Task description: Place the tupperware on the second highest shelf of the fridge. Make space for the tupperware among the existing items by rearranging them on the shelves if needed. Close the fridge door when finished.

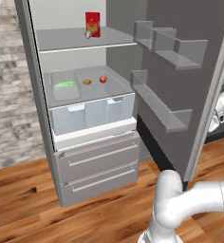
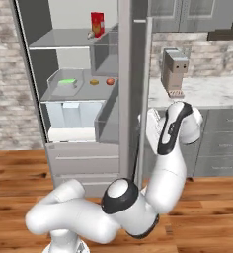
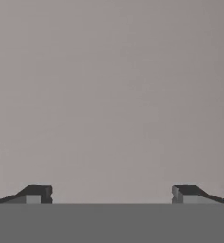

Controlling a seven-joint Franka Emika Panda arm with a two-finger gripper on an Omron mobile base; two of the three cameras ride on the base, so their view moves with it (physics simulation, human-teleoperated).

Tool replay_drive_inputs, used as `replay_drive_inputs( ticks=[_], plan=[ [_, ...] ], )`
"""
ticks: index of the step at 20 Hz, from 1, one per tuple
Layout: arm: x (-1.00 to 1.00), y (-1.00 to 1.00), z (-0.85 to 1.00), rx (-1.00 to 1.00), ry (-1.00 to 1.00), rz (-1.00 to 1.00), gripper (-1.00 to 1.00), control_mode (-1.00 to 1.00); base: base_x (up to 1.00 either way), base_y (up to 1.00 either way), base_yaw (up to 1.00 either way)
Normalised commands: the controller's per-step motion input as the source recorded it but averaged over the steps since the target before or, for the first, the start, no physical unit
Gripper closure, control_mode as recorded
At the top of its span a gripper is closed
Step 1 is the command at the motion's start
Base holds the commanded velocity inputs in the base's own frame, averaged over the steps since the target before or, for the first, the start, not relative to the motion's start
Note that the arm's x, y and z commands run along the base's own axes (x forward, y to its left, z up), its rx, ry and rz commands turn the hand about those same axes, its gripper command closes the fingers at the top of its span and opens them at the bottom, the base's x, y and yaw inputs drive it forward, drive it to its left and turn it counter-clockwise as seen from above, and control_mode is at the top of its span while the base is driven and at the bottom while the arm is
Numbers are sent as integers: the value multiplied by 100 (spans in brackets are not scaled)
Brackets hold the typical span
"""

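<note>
Fingers (image 3: pixel 40 193) wide apart, fridge door (image 1: pixel 190 61) open

The fridge door (image 2: pixel 138 74) hides the gripper (behind its edge) from the left.

I see the tupperware (image 1: pixel 65 85) on the second highest shelf (image 1: pixel 116 85), lump (image 1: pixel 87 81) and fruit (image 1: pixel 103 79) at its three o'clock, carton (image 1: pixel 92 24) one shelf above.

The fridge door (image 1: pixel 190 57) looks like matt brushed grey steel with clear plastic inner bins (image 1: pixel 173 50), the shelves (image 1: pixel 80 40) are smooth pale-grey plastic, the red carton (image 1: pixel 92 23) seems glossy card, the floor (image 1: pixel 23 209) is polished wood, and the far-left wall (image 1: pixel 9 85) is rough brick.
</note>
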Motion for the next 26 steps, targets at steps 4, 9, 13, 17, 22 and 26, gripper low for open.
replay_drive_inputs(
  ticks=[4,9,13,17,22,26],
  plan=[
    [0,100,0,0,-12,10,-100,-100,0,0,0],
    [2,100,0,-4,-15,3,-100,-100,0,0,0],
    [26,95,13,-6,-14,0,-100,-100,0,0,0],
    [43,88,36,-9,-16,-8,-100,-100,0,0,0],
    [57,85,37,-10,-15,-14,-100,-100,0,0,0],
    [59,72,18,-10,-9,-20,-100,-100,0,0,0]
  ],
)
